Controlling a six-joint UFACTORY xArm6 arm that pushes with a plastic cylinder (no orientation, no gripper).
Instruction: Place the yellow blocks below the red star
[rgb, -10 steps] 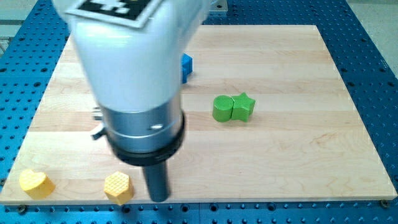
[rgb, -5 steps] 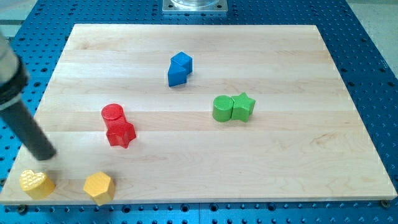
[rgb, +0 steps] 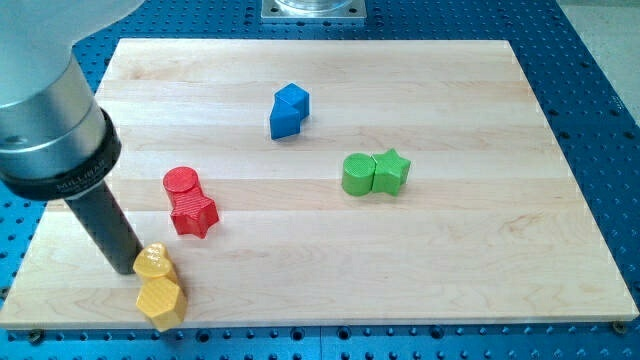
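Camera view: my tip (rgb: 128, 268) sits at the view's left edge of the yellow heart-like block (rgb: 153, 262), prob. touching; that block abuts the yellow hexagon (rgb: 160, 299) beneath it. Both lie near the desk (rgb: 460, 270) bottom edge, just below-left of the red star (rgb: 194, 213), w/ the red cylinder (rgb: 181, 182) touching the star's top. No jaws fitted, so their state cannot be told.

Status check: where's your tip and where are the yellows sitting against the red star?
My tip against the yellow heart, view's left side. Heart touching the yellow hexagon, both below-left of the red star. Nothing between them and the star.
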